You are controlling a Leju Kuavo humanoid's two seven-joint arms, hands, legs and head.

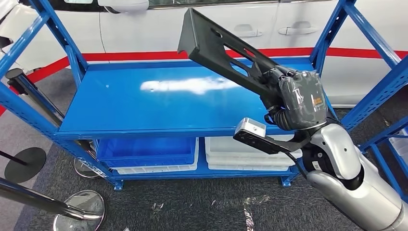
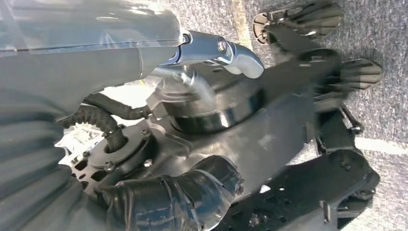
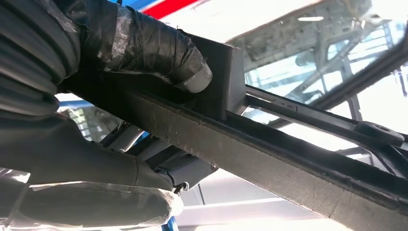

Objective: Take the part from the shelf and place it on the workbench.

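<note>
One part (image 1: 219, 48), two bins (image 1: 146, 153).

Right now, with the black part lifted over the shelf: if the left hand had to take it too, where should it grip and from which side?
Probably the free upper end of the black part, near its flanged tip, coming from the robot's left. The right hand already holds the lower end, and the bar slants up and leftward over the blue shelf, leaving that end open. The slots along the bar may offer finger purchase.

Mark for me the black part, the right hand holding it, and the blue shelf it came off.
black part (image 1: 216, 45), head view, on the slotted flat face near its raised end.
right hand (image 1: 293, 98), head view, on the grey cover over the back of the hand.
blue shelf (image 1: 115, 103), head view, on bare top surface.
</note>
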